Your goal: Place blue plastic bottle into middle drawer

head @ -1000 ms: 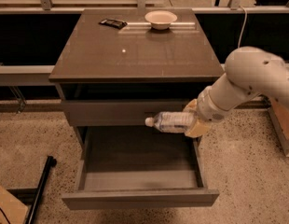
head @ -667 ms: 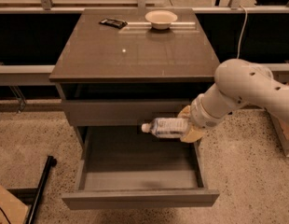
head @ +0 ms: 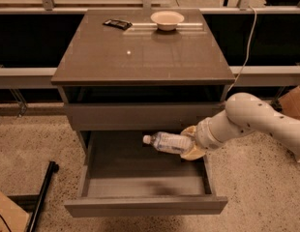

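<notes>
Holding entry, item one: blue plastic bottle (head: 164, 142), pinched at its base end by the gripper (head: 189, 147). I read the fingers as pressed against the bottle's sides.

- Direction from gripper: the bottle sticks out sideways toward the picture's left, with the white cap at the far end.
- Long axis: almost level, running across the width of the middle drawer (head: 145, 206) rather than front to back, cap end a little higher.
- Position: inside the open drawer's outline, over its rear right part and just below the upper drawer front (head: 135, 116). I judge it is hanging above the drawer floor, not resting on it.
- Arm: one only, entering from the picture's right over the drawer's right wall.

Item two, receiving surface: a flat, bare drawer floor, with room along its width for the bottle to lie as it is oriented. My judgement is that the next move is a short descent, then release.

Item three, surroundings:
- cabinet top (head: 140, 57), carrying a beige bowl (head: 167, 19) and a small dark object (head: 116, 23), both well away from the work
- cardboard box (head: 292, 102) on the floor at right
- black bar (head: 41, 195) on the floor at left
</notes>
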